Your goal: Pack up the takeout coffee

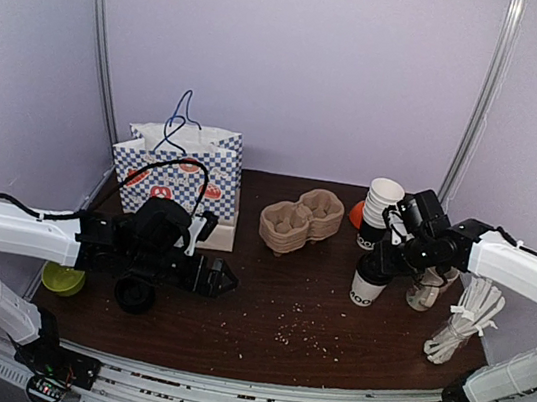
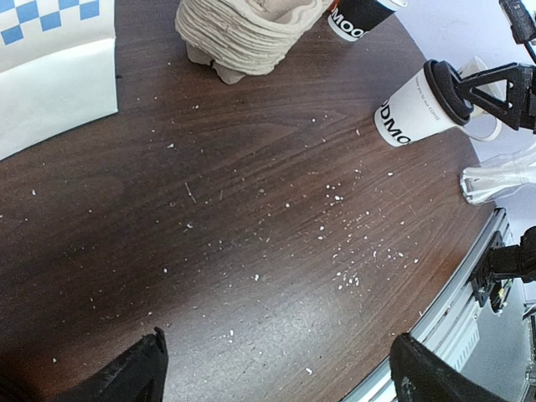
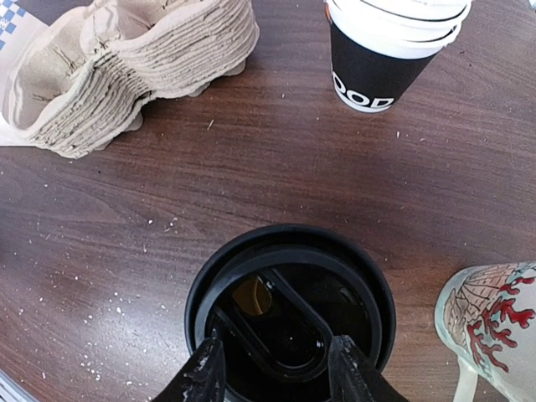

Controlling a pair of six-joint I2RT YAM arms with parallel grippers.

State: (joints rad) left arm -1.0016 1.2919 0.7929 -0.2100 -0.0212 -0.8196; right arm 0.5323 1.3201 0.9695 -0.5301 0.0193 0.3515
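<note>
The takeout coffee [image 1: 368,285], a white and black paper cup with a black lid, stands upright on the right half of the table. It also shows in the left wrist view [image 2: 413,110]. My right gripper [image 1: 382,261] comes down on it from above. In the right wrist view its fingertips [image 3: 206,370] stand apart over the black lid [image 3: 289,293], so the right gripper [image 3: 278,373] is part open, not shut on it. My left gripper [image 1: 227,280] hangs open over bare wood at left of centre, with nothing between its fingers [image 2: 280,377].
A blue-checked paper bag [image 1: 177,169] stands at the back left. A stack of pulp cup carriers [image 1: 300,218] sits mid-back, and a stack of lidless cups [image 1: 379,210] just behind the coffee. A patterned mug [image 1: 426,290] and a white plastic bundle [image 1: 462,327] lie right. A green bowl [image 1: 62,278] is at the left edge.
</note>
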